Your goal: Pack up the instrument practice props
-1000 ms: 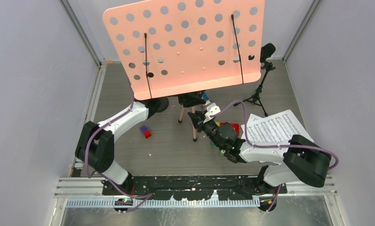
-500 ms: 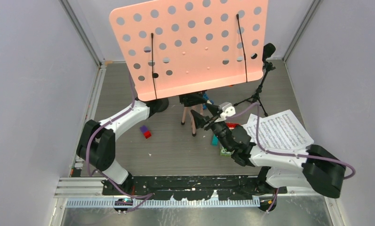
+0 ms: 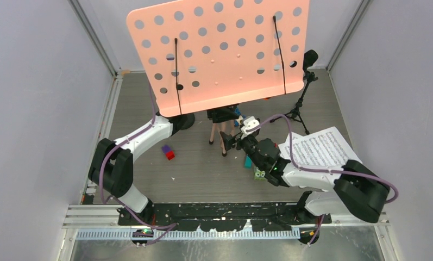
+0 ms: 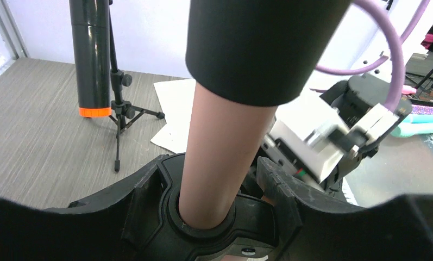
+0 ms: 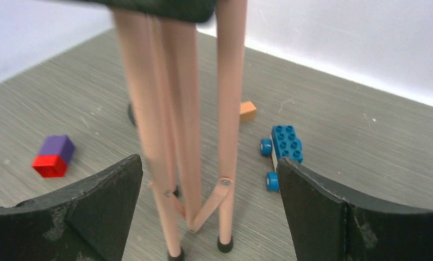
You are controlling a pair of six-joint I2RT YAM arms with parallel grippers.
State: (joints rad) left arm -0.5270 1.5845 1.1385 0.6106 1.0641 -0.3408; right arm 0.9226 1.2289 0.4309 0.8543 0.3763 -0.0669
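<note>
The pink perforated sheet-music holder [image 3: 219, 54] stands tall at the back middle. Its pink pole [image 4: 225, 147] runs up between the jaws of my left gripper [image 4: 211, 196], which is shut on the black collar round the pole. The tripod legs [image 5: 192, 136] are folded close together, their feet on the table. My right gripper [image 5: 208, 217] is open on either side of them, touching nothing. White note sheets [image 3: 317, 152] lie at the right. A black orange-tipped microphone [image 4: 92, 54] sits on its black support [image 3: 298, 111] at the back right.
A blue toy car [image 5: 282, 149] and an orange brick [image 5: 248, 111] lie behind the legs. A purple-and-red brick [image 3: 168, 152] is to their left. Teal and green bricks [image 3: 255, 168] lie under my right arm. Side walls close the table in.
My right gripper has opened wide round the folded legs. The pink holder shifted slightly to the right, still held by my left gripper.
</note>
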